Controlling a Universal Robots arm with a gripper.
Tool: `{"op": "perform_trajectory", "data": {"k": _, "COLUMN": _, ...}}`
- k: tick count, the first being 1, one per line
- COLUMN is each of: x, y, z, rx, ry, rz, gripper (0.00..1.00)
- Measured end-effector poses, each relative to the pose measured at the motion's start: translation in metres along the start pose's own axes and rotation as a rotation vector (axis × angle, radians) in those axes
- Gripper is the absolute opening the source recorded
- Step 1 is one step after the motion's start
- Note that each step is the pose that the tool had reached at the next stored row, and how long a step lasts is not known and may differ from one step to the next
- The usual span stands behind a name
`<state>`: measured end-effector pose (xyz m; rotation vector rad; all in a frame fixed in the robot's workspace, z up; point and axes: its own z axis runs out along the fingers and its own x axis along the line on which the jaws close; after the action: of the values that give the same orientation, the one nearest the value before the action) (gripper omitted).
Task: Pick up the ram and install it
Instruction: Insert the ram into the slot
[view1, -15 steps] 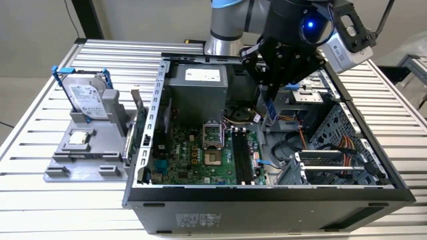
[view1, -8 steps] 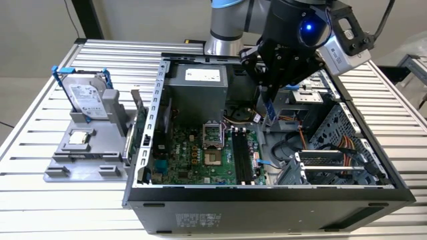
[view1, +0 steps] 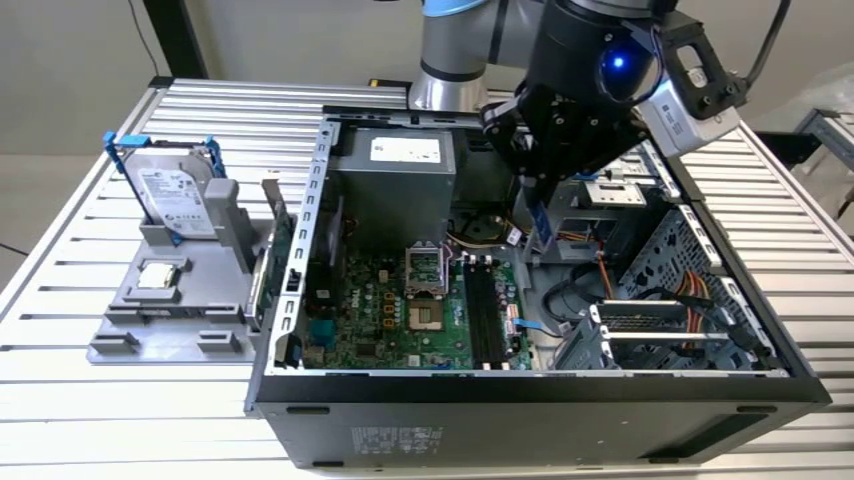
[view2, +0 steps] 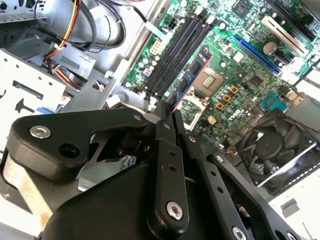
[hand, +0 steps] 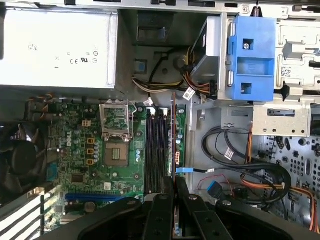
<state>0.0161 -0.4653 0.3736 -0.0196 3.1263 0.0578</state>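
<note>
The ram (hand: 173, 130), clamped edge-down in the gripper (hand: 174, 181), is held over the motherboard (hand: 75, 145) near the empty memory slots (hand: 156, 150), so installation is judged in hand, and square alignment with one slot is called for.

1 computer case (view1: 534, 410), 1 motherboard (view1: 387, 310), 1 CPU socket (hand: 116, 150), 1 ram (view1: 541, 225), 1 power supply (view1: 394, 185), 1 cooling fan (hand: 22, 157), 1 hard drive (view1: 174, 195), 1 processor chip (view1: 160, 275), 1 gray holder stand (view1: 134, 340), 1 gripper (hand: 174, 182).
</note>
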Motion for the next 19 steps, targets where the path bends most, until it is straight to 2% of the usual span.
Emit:
{"op": "perform_trajectory", "data": {"k": 8, "x": -0.0041, "y": -0.0002, "z": 0.0055, "rx": 0.0001, "ry": 0.0002, "rz": 0.000, "gripper": 0.00}}
{"op": "perform_trajectory", "data": {"k": 19, "x": -0.0048, "y": -0.0004, "z": 0.0085, "rx": -0.0026, "ry": 0.0002, "rz": 0.000, "gripper": 0.00}}
